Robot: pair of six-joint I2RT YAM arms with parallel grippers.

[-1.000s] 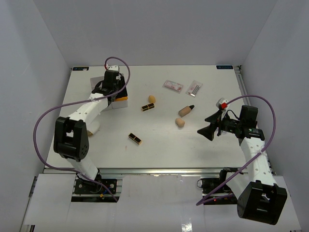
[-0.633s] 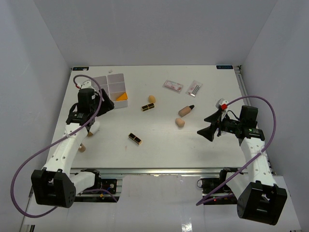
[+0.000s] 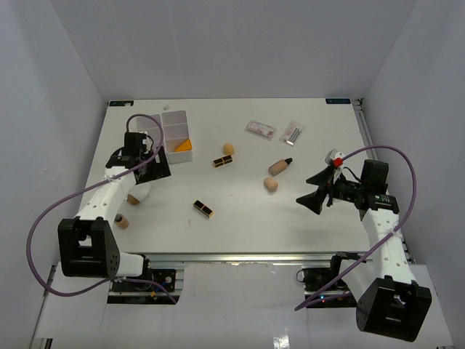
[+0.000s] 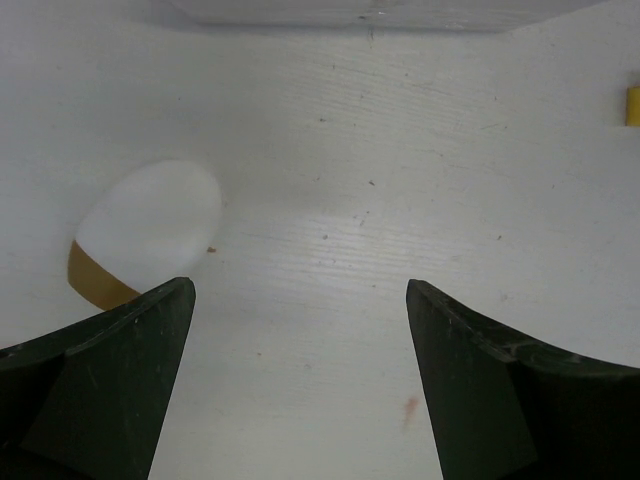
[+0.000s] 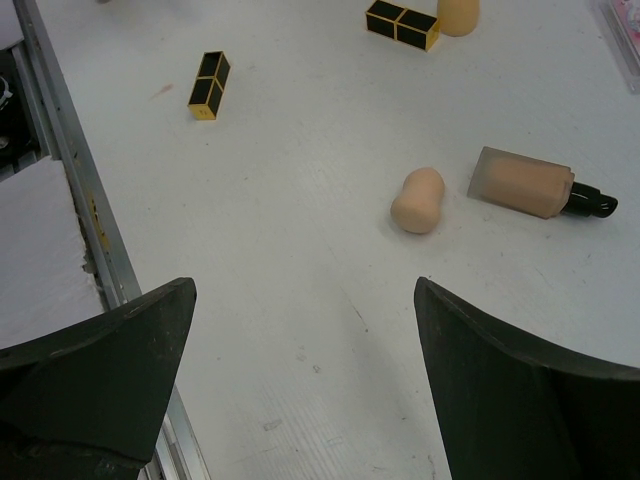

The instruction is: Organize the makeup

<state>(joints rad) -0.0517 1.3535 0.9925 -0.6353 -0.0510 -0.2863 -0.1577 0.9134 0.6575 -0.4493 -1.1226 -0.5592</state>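
My left gripper (image 3: 154,169) (image 4: 298,287) hangs open over bare table just in front of the white box (image 3: 164,122), nothing between its fingers. The orange white-capped tube (image 3: 139,193) (image 4: 150,228) lies close to its left finger. One box compartment holds an orange piece (image 3: 183,145). Two black-and-gold lipstick tubes (image 3: 223,161) (image 3: 203,209) (image 5: 401,24) (image 5: 209,85) lie mid-table. Beige sponges (image 3: 228,148) (image 3: 271,184) (image 5: 417,200) and the tan black-capped bottle (image 3: 280,166) (image 5: 525,185) lie near them. My right gripper (image 3: 312,198) (image 5: 305,285) is open and empty, right of the sponge.
Two clear flat packets (image 3: 260,129) (image 3: 293,132) lie at the back of the table. A beige dark-capped bottle sits near the left front edge. Grey walls close in the table on three sides, and a metal rail (image 5: 70,200) runs along the front edge.
My left gripper has drawn back from over the white box toward the near left and opened wider. The orange piece in the box now shows. The right arm has stayed put.
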